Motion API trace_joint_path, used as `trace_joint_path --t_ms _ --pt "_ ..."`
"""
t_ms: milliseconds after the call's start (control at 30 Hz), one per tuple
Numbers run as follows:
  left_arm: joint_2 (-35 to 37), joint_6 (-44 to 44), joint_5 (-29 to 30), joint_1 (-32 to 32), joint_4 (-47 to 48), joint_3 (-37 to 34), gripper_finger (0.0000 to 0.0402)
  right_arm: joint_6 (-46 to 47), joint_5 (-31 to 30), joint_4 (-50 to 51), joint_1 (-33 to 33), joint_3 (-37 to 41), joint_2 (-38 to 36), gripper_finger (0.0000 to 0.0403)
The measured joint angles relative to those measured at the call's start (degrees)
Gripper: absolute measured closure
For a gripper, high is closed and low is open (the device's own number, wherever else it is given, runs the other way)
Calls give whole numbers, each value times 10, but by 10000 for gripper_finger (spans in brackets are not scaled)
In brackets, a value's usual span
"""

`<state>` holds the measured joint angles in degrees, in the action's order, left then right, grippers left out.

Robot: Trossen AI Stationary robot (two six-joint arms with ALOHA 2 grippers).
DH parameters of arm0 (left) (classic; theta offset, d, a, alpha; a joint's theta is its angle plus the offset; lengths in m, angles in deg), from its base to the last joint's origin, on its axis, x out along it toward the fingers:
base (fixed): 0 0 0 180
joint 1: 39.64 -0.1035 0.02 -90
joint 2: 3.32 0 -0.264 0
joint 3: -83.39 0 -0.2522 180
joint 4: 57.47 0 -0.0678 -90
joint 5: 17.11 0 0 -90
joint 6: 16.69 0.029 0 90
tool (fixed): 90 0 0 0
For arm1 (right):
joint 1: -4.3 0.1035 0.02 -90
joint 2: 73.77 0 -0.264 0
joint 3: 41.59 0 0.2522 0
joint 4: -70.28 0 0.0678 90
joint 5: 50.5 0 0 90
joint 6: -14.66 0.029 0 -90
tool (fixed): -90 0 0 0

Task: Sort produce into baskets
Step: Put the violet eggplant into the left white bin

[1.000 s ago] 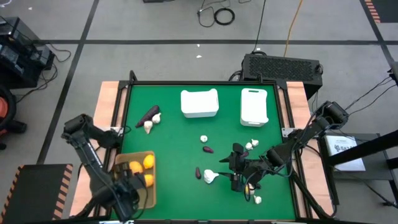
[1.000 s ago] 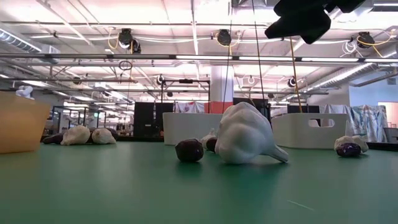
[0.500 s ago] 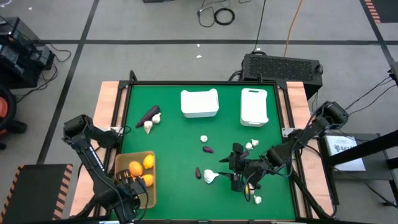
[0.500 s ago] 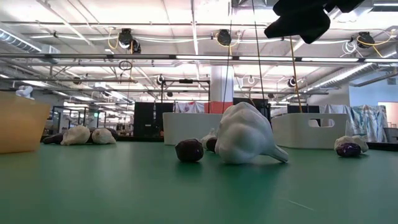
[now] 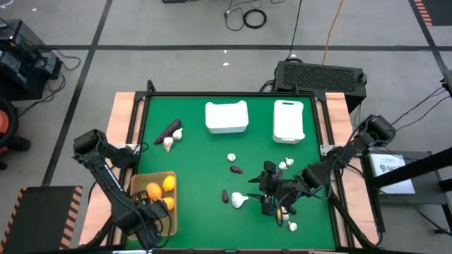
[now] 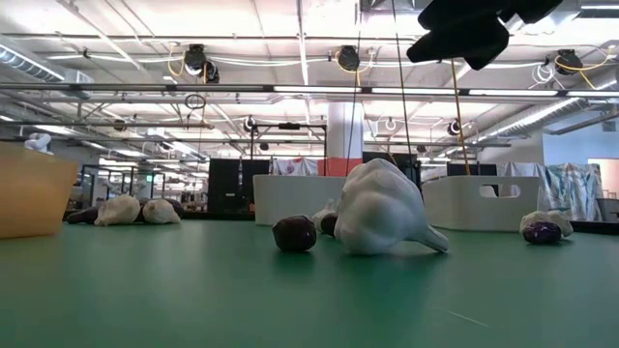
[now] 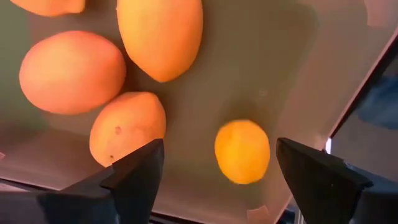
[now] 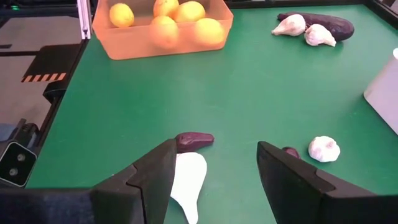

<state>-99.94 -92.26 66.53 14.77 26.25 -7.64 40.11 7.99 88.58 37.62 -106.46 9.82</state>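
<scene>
My left gripper is open over the near end of the tan tray. Several orange and yellow fruits lie in the tray, and a small one shows between my fingers, untouched. My right gripper is open above the table's right half. Just off its fingertips a white garlic bulb and a small purple eggplant piece lie on the green mat. In the low view the bulb rests on its side.
The squarish white bin and the narrower white bin stand at the far edge. A long eggplant with two garlic bulbs lies far left. More garlic and an eggplant piece lie around my right gripper.
My left gripper has drawn back a little over the tan tray toward the table's near edge, still open.
</scene>
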Motion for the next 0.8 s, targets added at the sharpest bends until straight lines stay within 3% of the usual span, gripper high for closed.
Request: trace_joint_path --t_ms 133,233,367,533,667,800 --pt "0 26 0 -10 0 0 85 0 0 0 0 0 0 188" --pt "0 57 35 -26 0 0 85 0 0 0 0 0 0 188" --pt "6 145 65 -67 0 0 85 0 0 0 0 0 0 188" --pt "54 254 80 -138 0 4 85 3 0 2 0 0 0 188" --pt "114 323 153 -197 6 8 85 3 0 6 0 0 0 188" --pt "161 353 211 -290 75 4 85 4 0 6 0 0 4 188"
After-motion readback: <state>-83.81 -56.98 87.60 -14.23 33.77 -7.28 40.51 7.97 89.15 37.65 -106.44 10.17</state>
